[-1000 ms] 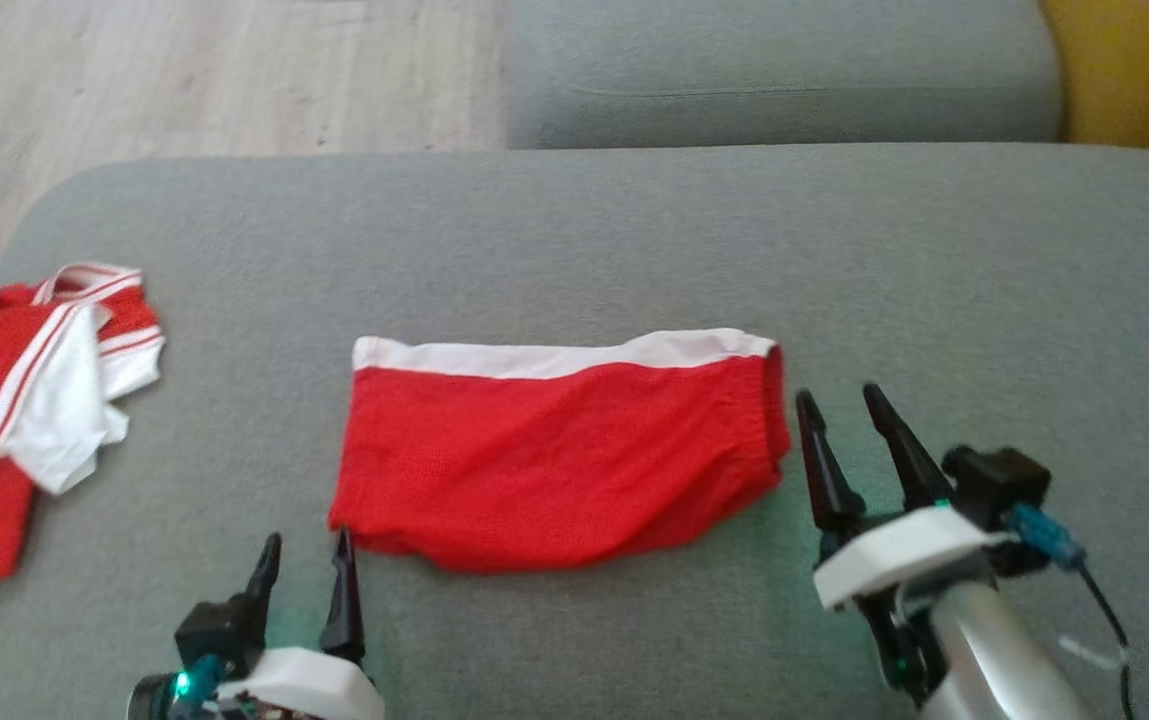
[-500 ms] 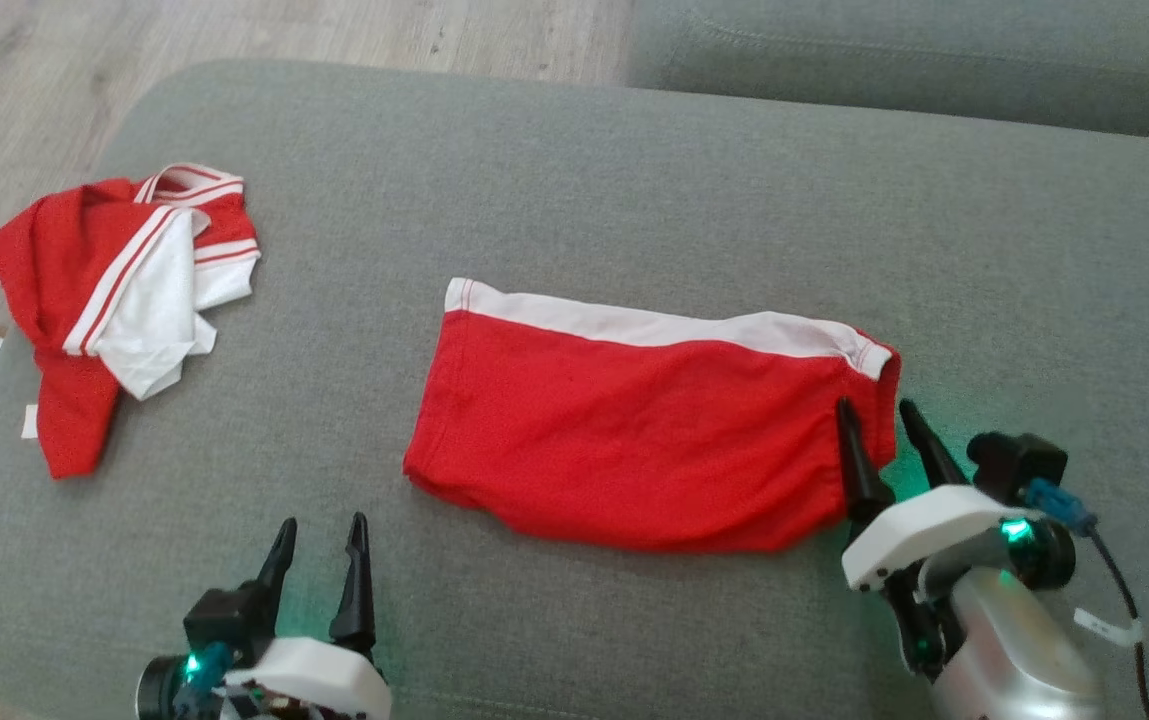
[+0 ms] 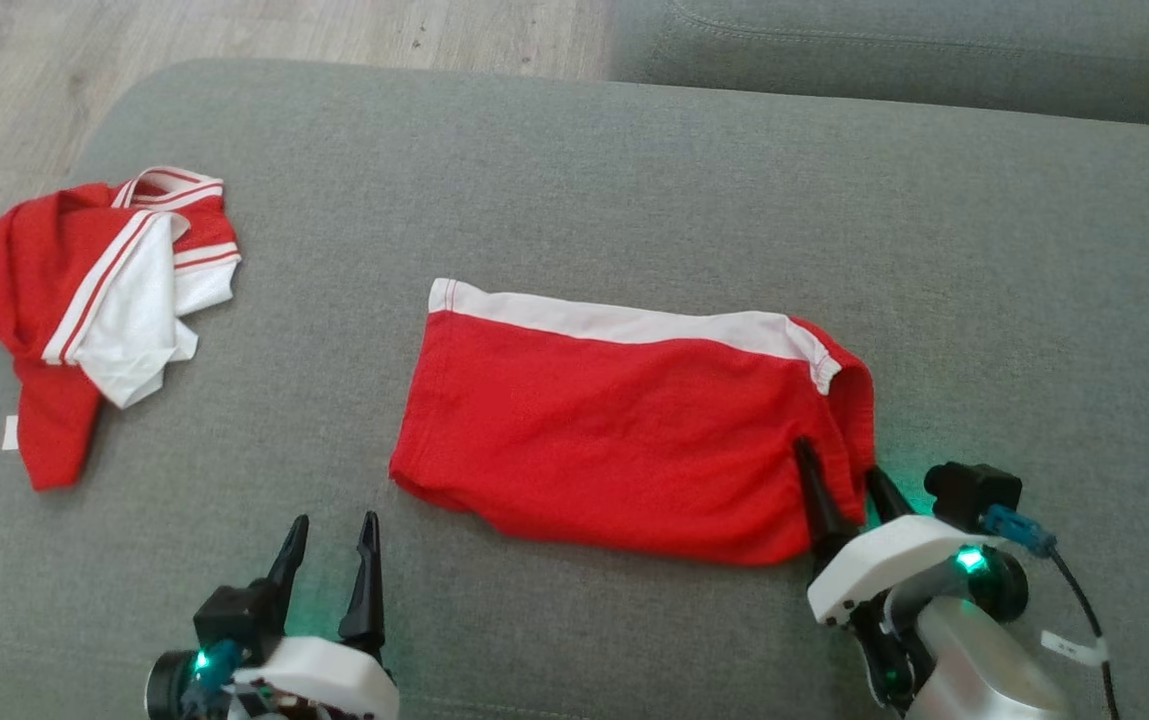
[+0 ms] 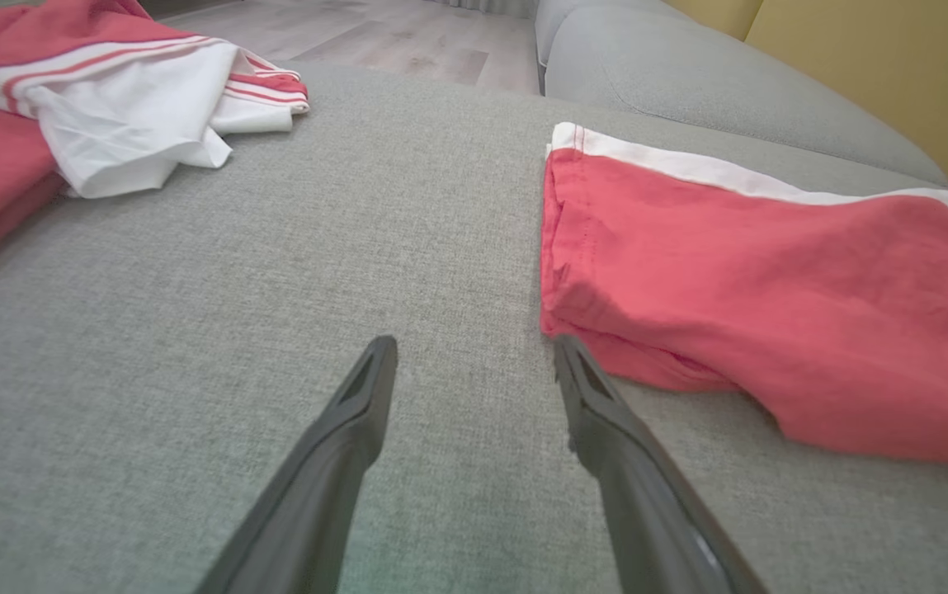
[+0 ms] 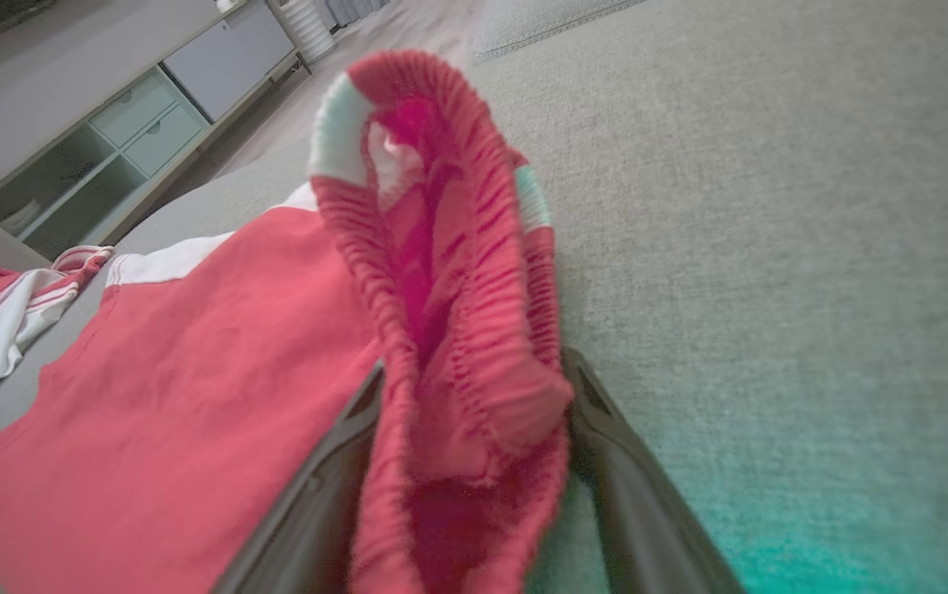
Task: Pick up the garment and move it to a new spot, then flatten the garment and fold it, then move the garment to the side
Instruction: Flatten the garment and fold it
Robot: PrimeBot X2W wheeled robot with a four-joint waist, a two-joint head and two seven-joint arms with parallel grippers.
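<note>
Right hand [image 3: 839,460]: fingers spread wide, straddling the bunched elastic waistband at the right end of the red shorts [image 3: 614,430] (cloth sits between them, not pinched flat). Shorts lie flat mid-cushion on the grey sofa [image 3: 634,180]. Left hand [image 3: 334,520] open, empty, just beside the shorts' near-left corner. Crumpled red-and-white shirt [image 3: 94,300] well apart, far left.

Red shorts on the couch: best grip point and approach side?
Grip the shorts by the elastic waistband, from the robot's right. That end stands bunched up off the cushion, so a finger fits beneath; the right gripper straddles it, jaws open.
</note>
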